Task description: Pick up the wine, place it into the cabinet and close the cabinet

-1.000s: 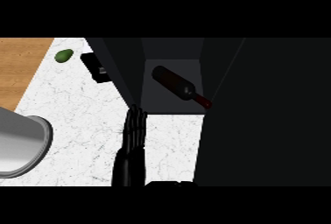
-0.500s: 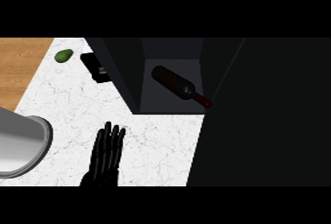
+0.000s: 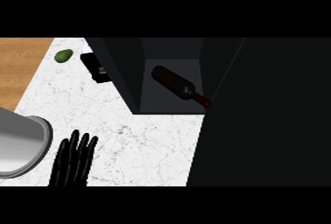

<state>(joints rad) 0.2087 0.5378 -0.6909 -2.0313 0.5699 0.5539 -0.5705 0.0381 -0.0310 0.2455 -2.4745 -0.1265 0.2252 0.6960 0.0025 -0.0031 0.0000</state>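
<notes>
wine bottle (image 3: 176, 83) lies on its side on the grey floor of the open cabinet (image 3: 129, 74), near the middle. it is dark, almost black, with a paler label patch by the shoulder and a reddish cap on the neck. the body points toward the cabinet's back left and the neck toward its front right, with the cap close to the right wall. neither hand touches it.

a wooden top (image 3: 19, 65) fills the far left corner. a small green fruit (image 3: 63, 55) sits at the seam where the wood meets the white marbled counter (image 3: 149, 144). nearer, a large grey round vessel (image 3: 19, 144) is cut off by the left edge, and only part of its rim and side show; what it is i cannot tell. just right of its rim the left hand (image 3: 72, 159) comes in from the counter's near edge, fingers straight and close together, holding nothing. its wrist is cut off below. a small black box (image 3: 96, 68) stands against the cabinet's left wall, too dark to make out.

right of the cabinet's opening a broad dark panel (image 3: 271, 113) covers the whole right side down to the near edge. whether it is a door or the cabinet's body is hard to tell. the right hand is out of view. bare counter lies between the left hand and the cabinet's front edge.
</notes>
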